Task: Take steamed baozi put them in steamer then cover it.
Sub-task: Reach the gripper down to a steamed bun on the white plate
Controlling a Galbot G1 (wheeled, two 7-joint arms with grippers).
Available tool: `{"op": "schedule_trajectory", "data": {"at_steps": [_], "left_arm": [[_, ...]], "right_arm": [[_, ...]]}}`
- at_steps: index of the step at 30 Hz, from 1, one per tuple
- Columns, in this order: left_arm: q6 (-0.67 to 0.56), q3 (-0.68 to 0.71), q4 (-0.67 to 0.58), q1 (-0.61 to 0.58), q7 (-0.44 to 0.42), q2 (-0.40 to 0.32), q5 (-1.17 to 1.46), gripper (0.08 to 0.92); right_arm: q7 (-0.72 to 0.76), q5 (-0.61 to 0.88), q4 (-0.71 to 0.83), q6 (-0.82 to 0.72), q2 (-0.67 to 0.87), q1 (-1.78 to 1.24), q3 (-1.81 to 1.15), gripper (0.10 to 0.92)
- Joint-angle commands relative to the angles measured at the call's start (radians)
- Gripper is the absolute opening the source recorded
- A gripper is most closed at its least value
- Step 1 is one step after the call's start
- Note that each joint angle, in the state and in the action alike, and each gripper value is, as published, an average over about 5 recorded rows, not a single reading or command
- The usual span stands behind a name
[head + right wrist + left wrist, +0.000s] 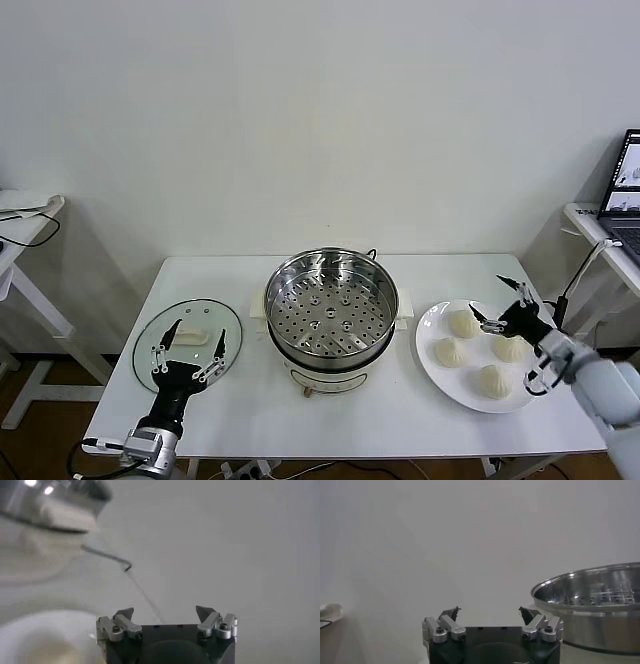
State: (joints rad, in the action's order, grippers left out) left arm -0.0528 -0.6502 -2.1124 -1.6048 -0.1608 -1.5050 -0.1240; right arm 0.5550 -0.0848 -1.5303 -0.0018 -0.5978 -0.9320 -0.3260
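Four cream-white baozi lie on a white plate (pixel 432 372) at the right: one at the back left (pixel 463 323), one at the front left (pixel 449 352), one at the back right (pixel 509 348), one at the front (pixel 494 380). The steel steamer (pixel 331 304) stands mid-table with its perforated tray bare; its rim shows in the left wrist view (pixel 590 587). The glass cover (pixel 188 341) lies flat on the table at the left. My right gripper (pixel 496 304) is open, hovering well above the back of the plate. My left gripper (pixel 190 345) is open above the cover's front edge.
A power cord (pixel 107 555) runs across the table behind the steamer. A side table with a laptop (pixel 628 190) stands at the far right, another small table (pixel 20 235) at the far left. The white tabletop (pixel 250 420) has bare room along its front.
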Motion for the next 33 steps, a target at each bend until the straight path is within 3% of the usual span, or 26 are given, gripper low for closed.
{"op": "schedule_trajectory", "data": {"at_steps": [1, 4, 10, 19, 33], "left_arm": [[0.003, 0.004, -0.015, -0.002, 0.002, -0.006, 0.001, 0.823], [0.005, 0.004, -0.015, 0.000, 0.002, -0.010, 0.001, 0.823], [0.011, 0.000, -0.009, 0.008, 0.003, -0.012, 0.004, 0.823], [0.013, -0.009, 0.000, 0.009, 0.003, -0.018, 0.005, 0.823], [0.010, -0.016, 0.004, 0.008, 0.003, -0.019, 0.005, 0.823]], "right_arm": [[0.462, -0.131, 0.257, -0.025, 0.160, 0.597, 0.540, 0.823], [0.580, -0.145, 0.339, 0.002, 0.107, 0.771, 0.697, 0.823], [0.681, -0.181, 0.471, 0.047, -0.033, 0.926, 0.857, 0.823], [0.708, -0.248, 0.634, 0.075, -0.201, 0.945, 0.882, 0.823], [0.673, -0.296, 0.721, 0.080, -0.273, 0.891, 0.839, 0.823]]}}
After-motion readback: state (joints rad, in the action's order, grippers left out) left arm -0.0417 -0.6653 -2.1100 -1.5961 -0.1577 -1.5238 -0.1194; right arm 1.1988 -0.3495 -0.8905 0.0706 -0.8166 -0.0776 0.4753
